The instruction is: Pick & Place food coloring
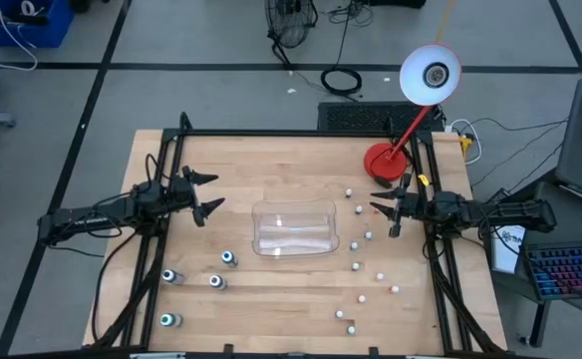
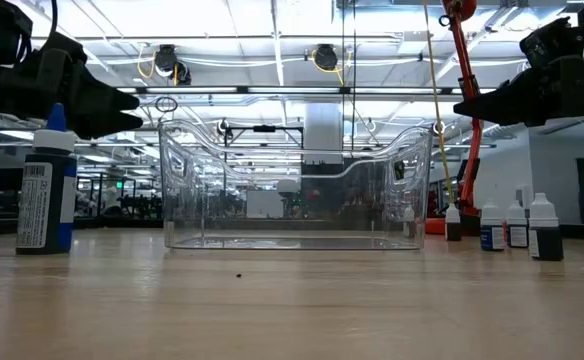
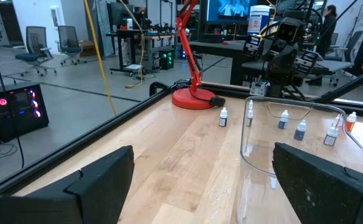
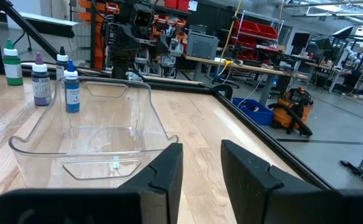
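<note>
The left claw (image 1: 208, 193) gaped wide and the right claw (image 1: 384, 215) was nearly shut on nothing, so reaching carelessly could topple the little bottles (image 1: 368, 236) just beside it.

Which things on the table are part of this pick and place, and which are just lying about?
Job:
- food coloring bottles, scattered both sides
- clear plastic tray, empty, centre
- left gripper, jaws open
- right gripper, empty

Lying about:
- red desk lamp
</note>
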`<state>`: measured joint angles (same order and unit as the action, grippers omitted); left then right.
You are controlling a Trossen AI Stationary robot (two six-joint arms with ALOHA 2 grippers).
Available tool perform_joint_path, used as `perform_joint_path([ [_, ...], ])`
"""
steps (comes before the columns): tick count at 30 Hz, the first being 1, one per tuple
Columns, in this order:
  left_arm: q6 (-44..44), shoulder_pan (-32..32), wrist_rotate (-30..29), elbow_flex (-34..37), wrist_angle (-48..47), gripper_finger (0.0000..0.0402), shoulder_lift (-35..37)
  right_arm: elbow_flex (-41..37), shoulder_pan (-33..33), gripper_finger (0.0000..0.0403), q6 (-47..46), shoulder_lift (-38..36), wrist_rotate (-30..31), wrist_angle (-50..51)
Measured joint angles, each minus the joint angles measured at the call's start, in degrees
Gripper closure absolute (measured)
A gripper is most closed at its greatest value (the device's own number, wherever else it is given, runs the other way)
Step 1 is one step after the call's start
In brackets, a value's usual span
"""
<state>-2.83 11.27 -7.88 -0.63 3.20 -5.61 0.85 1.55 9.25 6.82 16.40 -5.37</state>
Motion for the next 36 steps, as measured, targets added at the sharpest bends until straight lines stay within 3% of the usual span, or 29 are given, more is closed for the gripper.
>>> perform_joint_path([
  [9, 0.0, 0.02, -0.02, -0.01, 0.0, 0.0023, 0.0, 0.01, -0.05, 0.0303, -1.27, -0.02, -0.78, -3.42],
  [20, 0.0, 0.01, -0.02, -0.01, 0.0, 0.0023, 0.0, -0.01, 0.04, 0.0303, -39.07, -0.02, -3.11, -10.82],
  [30, 0.0, 0.02, -0.02, -0.02, 0.0, 0.0023, 0.0, 0.58, -0.14, 0.0302, -37.12, 0.07, 1.94, -11.4],
  [32, 0.0, 0.02, -0.02, 0.0, 0.0, 0.0023, 0.0, 3.83, -0.87, 0.0298, -31.78, 0.77, 3.42, -8.47],
  [33, 0.0, 0.0, -0.02, -0.01, 0.0, 0.0023, 0.0, 6.28, -1.31, 0.0294, -30.17, 1.82, 3.4, -2.36],
  [36, 0.0, 0.01, -0.02, -0.01, 0.0, 0.0023, 0.0, 19.18, -2.89, 0.0274, -29.31, 8.34, 5.19, 9.53],
])
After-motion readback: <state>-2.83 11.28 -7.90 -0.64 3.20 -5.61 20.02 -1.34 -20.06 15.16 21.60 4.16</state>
